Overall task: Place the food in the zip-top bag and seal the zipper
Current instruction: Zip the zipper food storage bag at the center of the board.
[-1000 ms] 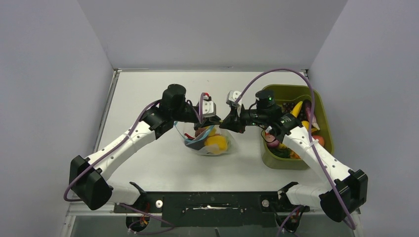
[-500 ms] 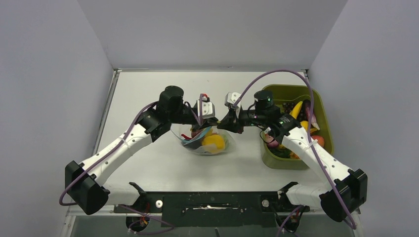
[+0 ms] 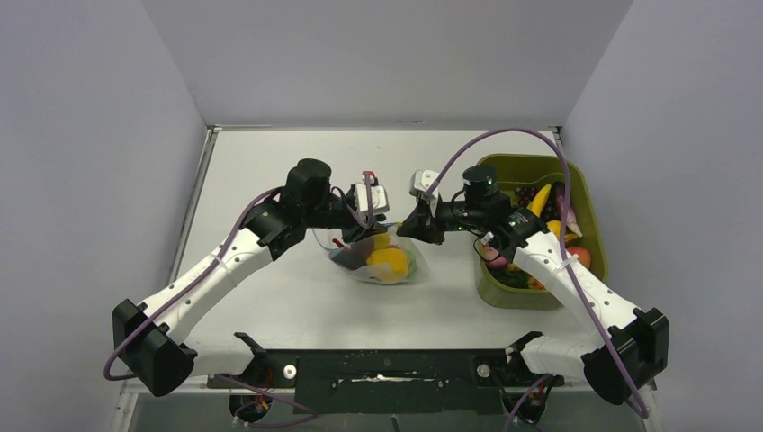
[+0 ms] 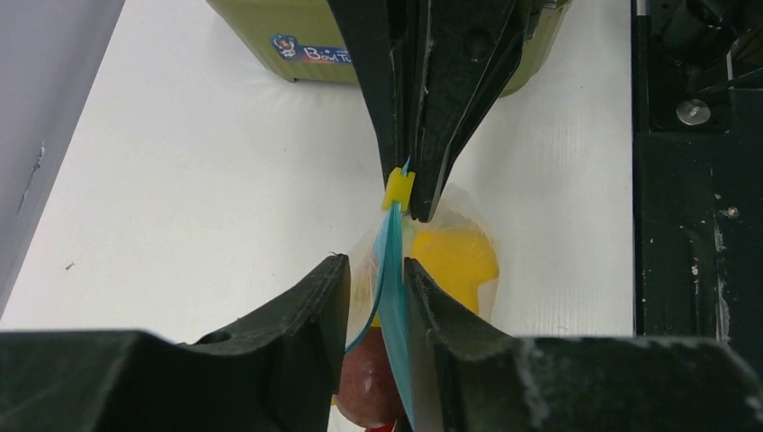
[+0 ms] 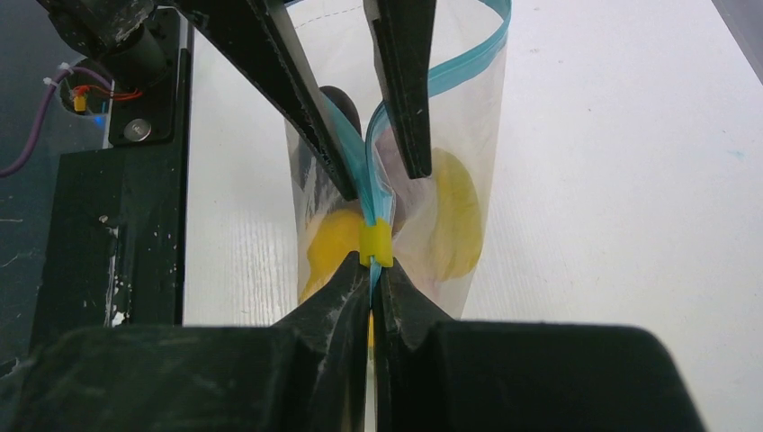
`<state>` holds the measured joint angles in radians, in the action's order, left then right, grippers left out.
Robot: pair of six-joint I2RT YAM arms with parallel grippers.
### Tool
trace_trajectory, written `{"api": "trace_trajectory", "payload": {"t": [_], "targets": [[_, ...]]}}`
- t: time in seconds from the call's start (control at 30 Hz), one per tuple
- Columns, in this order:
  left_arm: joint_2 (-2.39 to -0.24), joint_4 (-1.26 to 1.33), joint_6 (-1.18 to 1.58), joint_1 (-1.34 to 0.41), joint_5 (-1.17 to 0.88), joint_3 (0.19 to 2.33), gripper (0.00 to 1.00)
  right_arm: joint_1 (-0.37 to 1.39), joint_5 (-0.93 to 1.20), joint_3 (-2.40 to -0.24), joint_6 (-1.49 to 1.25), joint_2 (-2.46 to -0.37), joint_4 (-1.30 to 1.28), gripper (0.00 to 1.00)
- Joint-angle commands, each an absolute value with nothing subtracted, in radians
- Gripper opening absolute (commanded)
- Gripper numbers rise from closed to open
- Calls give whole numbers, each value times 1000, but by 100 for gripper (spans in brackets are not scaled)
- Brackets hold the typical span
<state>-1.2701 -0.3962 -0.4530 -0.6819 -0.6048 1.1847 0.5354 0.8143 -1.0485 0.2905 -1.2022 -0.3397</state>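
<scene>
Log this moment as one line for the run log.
phase: sealing | right gripper: shut on zipper at its yellow end | left gripper: narrowly open, straddling zipper | food: some inside zip-top bag

Clear crinkly plastic zip-top bag (image 3: 416,268): one, mid-tabletop.
Blue-teal zipper strip (image 4: 391,270): one.
Yellow end clip (image 5: 376,243): one.
Olive-green plastic bin (image 3: 522,297): one, right edge.
Bagged toy food: yellow piece (image 3: 387,264), at least one; dark red piece (image 4: 364,391), one.
Binned toy food (image 3: 541,200): several, count unclear.
</scene>
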Motion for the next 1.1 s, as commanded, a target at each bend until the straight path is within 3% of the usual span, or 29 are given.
{"api": "trace_trajectory", "payload": {"t": [0.0, 0.23, 0.77, 0.9, 1.07], "targets": [[-1221, -349, -434, -669, -611, 1224, 33, 528, 861, -1049, 303, -1164, -299, 0], [-1215, -155, -356, -676, -716, 1169, 40, 529, 870, -1043, 292, -1173, -276, 0], [-1301, -201, -412, -710, -762, 1204, 38, 530, 869, -1023, 275, -1165, -248, 0], [-1305, -210, -428, -718, -757, 1204, 28, 530, 869, -1023, 273, -1165, -245, 0], [-1301, -217, -437, -719, -737, 1206, 6, 529, 867, -1016, 275, -1162, -246, 0]]}}
